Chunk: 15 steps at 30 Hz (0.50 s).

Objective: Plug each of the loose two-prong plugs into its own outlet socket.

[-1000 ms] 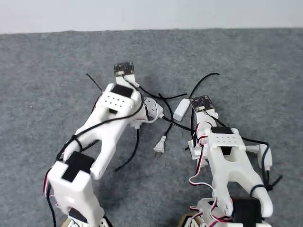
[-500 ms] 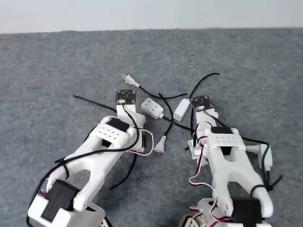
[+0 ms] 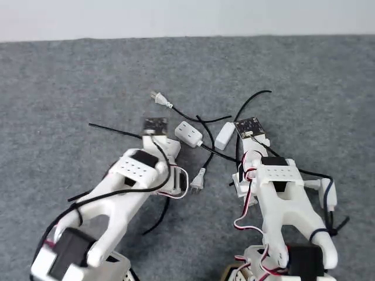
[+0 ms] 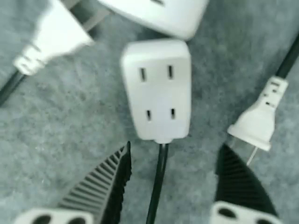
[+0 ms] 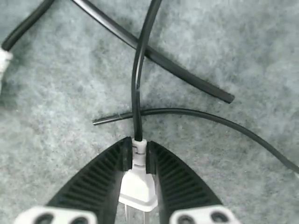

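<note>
Left tool [image 4: 175, 156] spread wide over 4-slot outlet socket [image 4: 159, 88], right tool [image 5: 138, 150] clamped on plug [image 5: 137, 186]

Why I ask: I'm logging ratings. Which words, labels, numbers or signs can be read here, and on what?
No text can be read in any view.
Outlet socket: plain white face with slots, no print to be seen.
Plug in the right gripper: no marking to be seen.
Circuit boards on the arms: specks too small to read.
</note>
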Available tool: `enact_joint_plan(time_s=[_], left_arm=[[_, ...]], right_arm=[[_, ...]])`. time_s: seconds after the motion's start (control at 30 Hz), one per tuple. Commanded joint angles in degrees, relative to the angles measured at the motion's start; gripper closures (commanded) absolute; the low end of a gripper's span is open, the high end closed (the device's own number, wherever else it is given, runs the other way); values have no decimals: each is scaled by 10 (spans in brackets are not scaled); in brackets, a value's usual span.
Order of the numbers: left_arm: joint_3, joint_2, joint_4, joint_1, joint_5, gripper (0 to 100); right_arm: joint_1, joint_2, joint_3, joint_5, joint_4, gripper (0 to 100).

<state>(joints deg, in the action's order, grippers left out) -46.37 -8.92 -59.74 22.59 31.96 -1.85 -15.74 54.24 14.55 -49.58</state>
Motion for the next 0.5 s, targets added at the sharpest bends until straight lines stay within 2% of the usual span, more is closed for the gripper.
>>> enact_joint_plan(time_s=[0.0, 0.13, 0.37, 0.47], left_arm=[[-20, -78, -7, 4, -8, 702], [-63, -154, 15, 4, -15, 702], [-132, -278, 4, -1, -128, 702], [-160, -331, 7, -17, -152, 702]], right_arm=[[-6, -23, -3, 4, 8, 991], [-6, -23, -3, 5, 8, 991], [-6, -23, -3, 7, 8, 991], [-6, -23, -3, 8, 8, 991]])
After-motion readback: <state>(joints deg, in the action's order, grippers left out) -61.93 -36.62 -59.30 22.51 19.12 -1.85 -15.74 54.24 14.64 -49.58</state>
